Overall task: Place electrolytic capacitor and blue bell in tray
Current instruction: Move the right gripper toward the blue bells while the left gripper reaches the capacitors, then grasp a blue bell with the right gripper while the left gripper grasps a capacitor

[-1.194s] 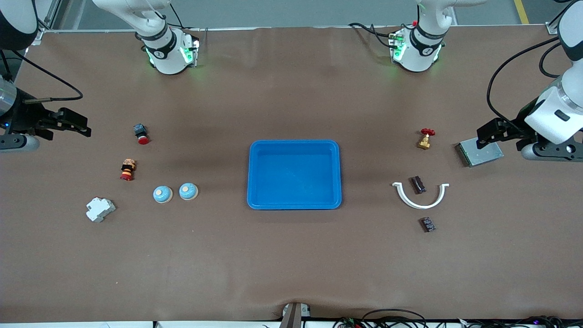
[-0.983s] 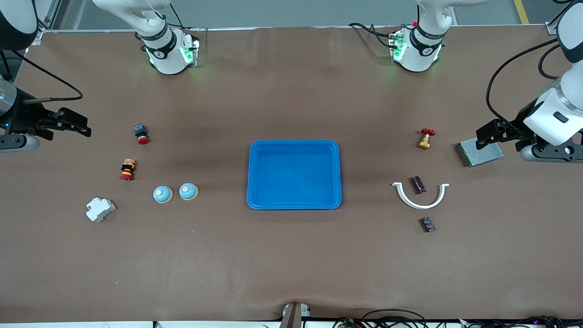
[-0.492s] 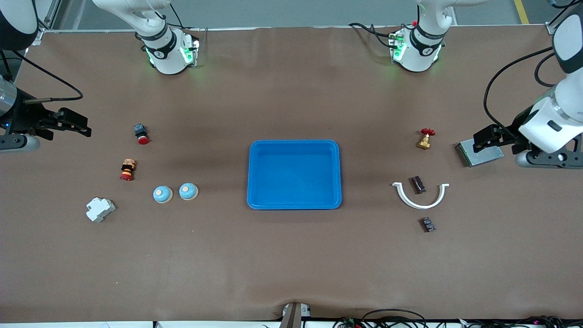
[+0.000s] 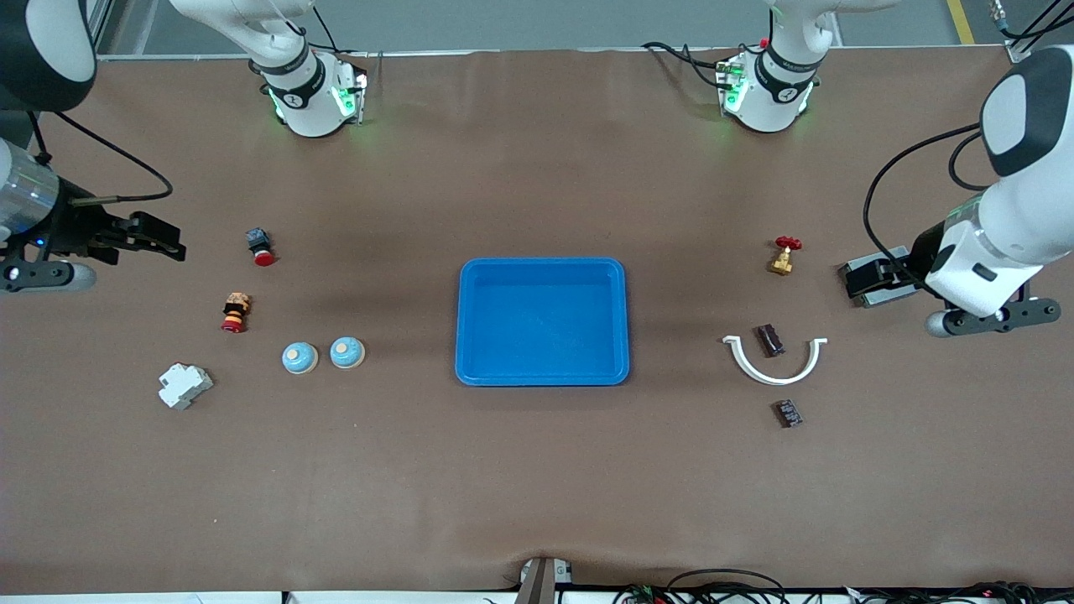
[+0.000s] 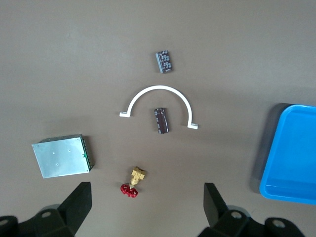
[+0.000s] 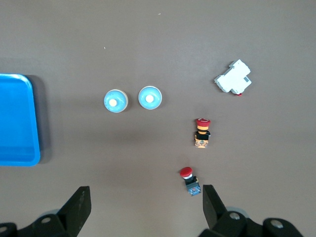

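- Both arms have shifted since the earlier frames: left pincer (image 4: 864, 277) swung in over the grey metal plate (image 5: 62, 156), right pincer (image 4: 159, 239) crept a little toward the middle of the table (image 4: 537, 486). No part has moved.
- Left pincer: fingers spread wide, holding nothing. It hangs over the plate, near the brass valve with the red handwheel (image 4: 784, 255).
- Right pincer: fingers spread too, nothing held, over bare table at the right arm's end, near the red push-button (image 4: 259, 244).
- Tray (image 4: 542, 321) sits mid-table between the two clusters, so either arm can reach it; nothing in it yet.
- Two blue bells (image 4: 299, 358), (image 4: 347, 352) stand side by side toward the right arm's end, apart from each other; the second is closer to the tray.
- Dark cylinder inside the white half-ring clip (image 4: 774, 361) looks like the electrolytic capacitor (image 4: 769, 340); not certain. A similar dark part (image 4: 787, 413) lies nearer the camera.
- Also at the right arm's end: stacked red/orange button (image 4: 235, 312), white breaker (image 4: 185, 386).
- Judgement: split is one target per arm, task at its start.
- Risk: the clip crowds the capacitor, so finger clearance is tight.
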